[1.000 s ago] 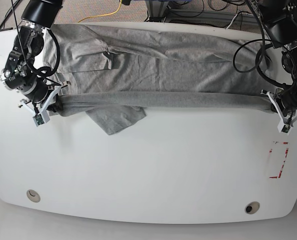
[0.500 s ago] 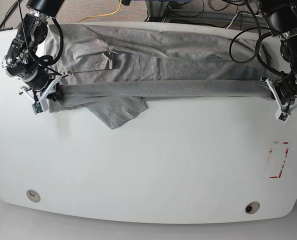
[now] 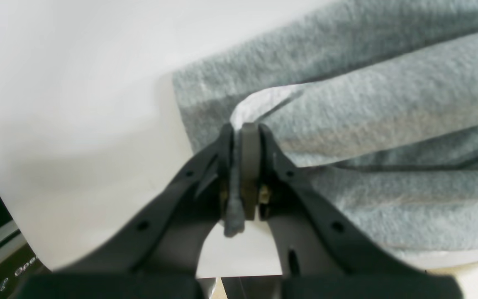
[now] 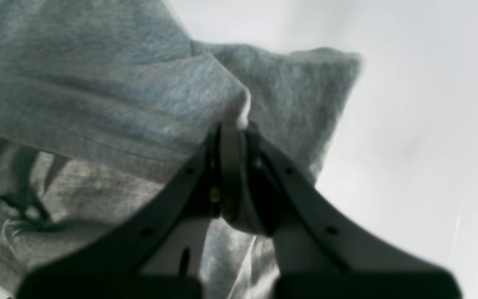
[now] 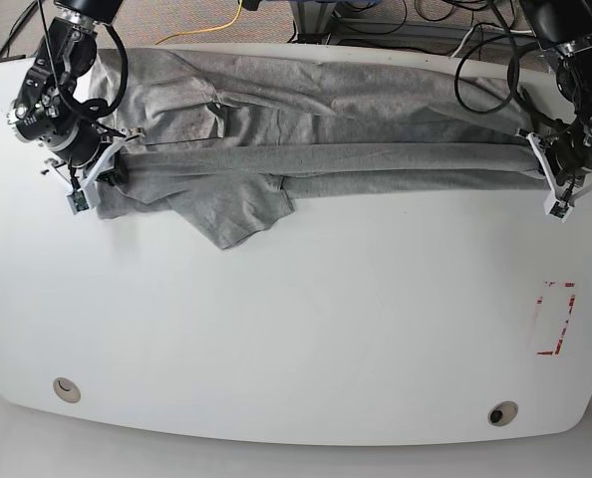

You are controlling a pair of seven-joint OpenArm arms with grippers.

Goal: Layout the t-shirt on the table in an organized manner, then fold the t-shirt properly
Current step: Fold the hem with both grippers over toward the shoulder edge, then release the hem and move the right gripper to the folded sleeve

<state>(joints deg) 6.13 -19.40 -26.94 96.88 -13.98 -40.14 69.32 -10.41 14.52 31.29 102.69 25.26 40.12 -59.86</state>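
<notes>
The grey t-shirt (image 5: 316, 129) lay stretched across the far half of the white desk (image 5: 306, 329), running nearly the whole width of it. Its near edge was drawn taut into a long, rolled band between the two arms, and a loose flap of cloth hung out from under that band toward the near side, lying flat on the desk left of centre.

The left tool (image 5: 547, 179), at the right end of the band, was clamped tight on the fabric; in its wrist view the left tool (image 3: 241, 166) had a thin strip of grey cloth pinched between the closed fingers (image 3: 249, 158), with the t-shirt (image 3: 367, 137) bunched in folds just beyond.

The right tool (image 5: 95, 179), at the other end, gripped the shirt the same way. Seen close, the right tool (image 4: 232, 174) had its tips closed on a fold of the t-shirt (image 4: 110, 104), with bare desk (image 4: 421, 124) off to one side.

A red tape mark (image 5: 557, 319) sat on the desk, well apart from the cloth, and two round holes (image 5: 67, 389) showed near the front edge.
</notes>
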